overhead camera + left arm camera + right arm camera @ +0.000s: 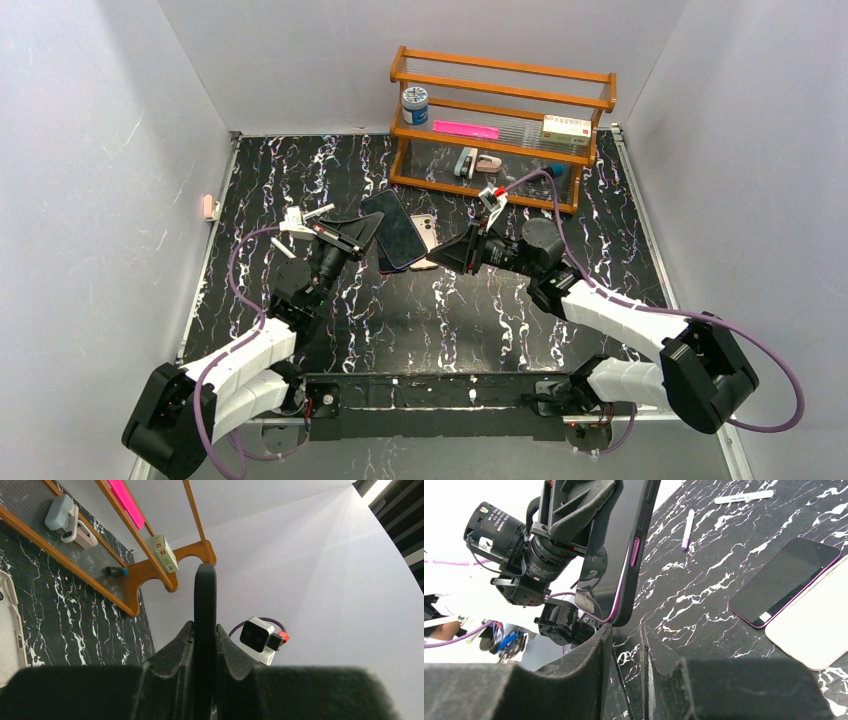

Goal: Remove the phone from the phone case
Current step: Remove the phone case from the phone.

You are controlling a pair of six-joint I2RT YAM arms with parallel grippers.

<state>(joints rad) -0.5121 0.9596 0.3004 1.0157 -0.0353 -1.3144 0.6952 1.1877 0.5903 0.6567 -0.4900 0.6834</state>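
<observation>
Left gripper (pixel 205 642) is clamped on the phone case (pixel 205 595). Right gripper (pixel 624 640) jaws are narrow at the phone (pixel 606 560) corner; grip unclear. Pinch the phone only, peel slowly.

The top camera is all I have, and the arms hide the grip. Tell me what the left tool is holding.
Observer: The left tool is shut on the black case, and the purple phone is seated inside it.
Operator: Now report the right tool.
Observer: The right tool has its fingers narrowly apart, right under the case's lower corner. I cannot tell whether they touch it.
</observation>
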